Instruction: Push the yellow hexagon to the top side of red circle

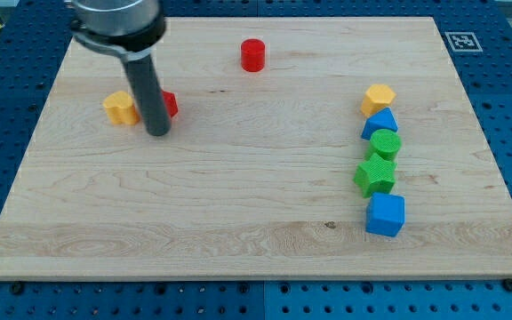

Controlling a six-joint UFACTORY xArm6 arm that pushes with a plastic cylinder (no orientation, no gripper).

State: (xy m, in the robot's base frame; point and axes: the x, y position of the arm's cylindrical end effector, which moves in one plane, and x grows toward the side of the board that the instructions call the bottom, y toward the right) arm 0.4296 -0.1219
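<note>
Here, the wooden desk (238, 204) carries my tip (158, 132), with no jaws in view, just right of a yellow block (120, 108). The yellow hexagon (378, 99) sits far right; the red circle (252, 55) near the top.

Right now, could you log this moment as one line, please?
tip left side, beside red block | yellow hexagon far right, untouched | red circle top centre

My tip (158, 133) rests on the wooden board (238, 240), well to the view's lower left of the red circle (252, 55). A yellow block (120, 108) sits just left of my rod, a red block (169, 105) partly hidden behind it. The yellow hexagon (377, 99) lies far right of the red circle, lower down.
</note>
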